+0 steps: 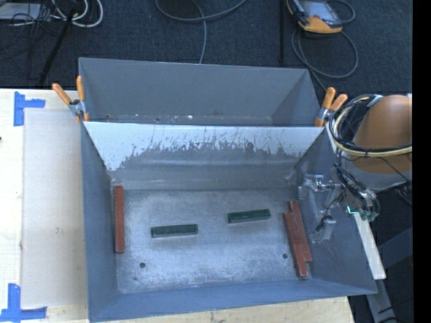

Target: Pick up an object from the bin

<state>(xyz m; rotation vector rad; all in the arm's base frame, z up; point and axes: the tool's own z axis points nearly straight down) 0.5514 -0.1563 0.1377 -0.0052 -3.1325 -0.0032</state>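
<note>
Reaching in from the right, with the orange-covered wrist point(380, 133) high over the bin's right rim and ringed by looped cables point(340, 136). Bent downward and inward from there, ending in the gripper point(324, 214) over the sloped right wall of the grey metal bin point(202, 99), a little above the right edge of the floor. Pointed down at the lower part of that wall, tilted slightly toward the bin's middle. Cannot tell whether spread or clenched: too tangled with brackets and wiring to read. Cannot tell either whether touching the wall.

Nearest, below and to the left: reddish-brown bars point(297, 237), long and narrow, laid along the foot of the right wall, running from back to front, seemingly two side by side and touching. Just beside the gripper, apart from it as far as can be judged.

Further left on the speckled floor: right dark green bar point(248, 216), short, lying crosswise near the middle; left dark green bar point(174, 231), same kind, slightly nearer the front, apart from the first. Against the foot of the left wall: left reddish-brown bar point(118, 219), lying lengthwise, well apart from the gripper.
</note>
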